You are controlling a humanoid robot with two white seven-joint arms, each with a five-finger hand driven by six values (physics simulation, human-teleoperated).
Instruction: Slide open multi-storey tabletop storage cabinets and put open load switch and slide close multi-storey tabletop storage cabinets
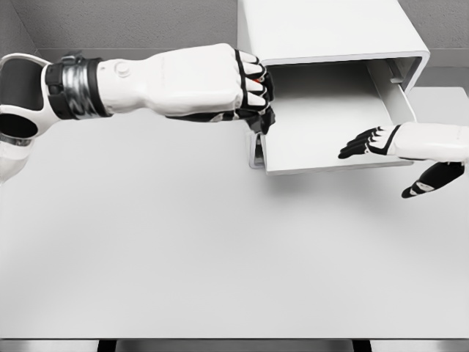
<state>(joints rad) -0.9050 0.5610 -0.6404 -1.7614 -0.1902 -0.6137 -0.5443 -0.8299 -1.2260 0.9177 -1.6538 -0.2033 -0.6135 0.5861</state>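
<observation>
The drawer (322,128) is being held pulled out of the cabinet (322,29) toward six o'clock. Something red, barely seen, is being clasped in the left hand (245,92) at its nine o'clock edge; right hand (381,143) fingers (359,145) are being spread, empty, over the drawer.

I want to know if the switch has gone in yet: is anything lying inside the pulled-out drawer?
No: the drawer of the cabinet is slid out and its floor shows bare white, with nothing lying on it.
</observation>
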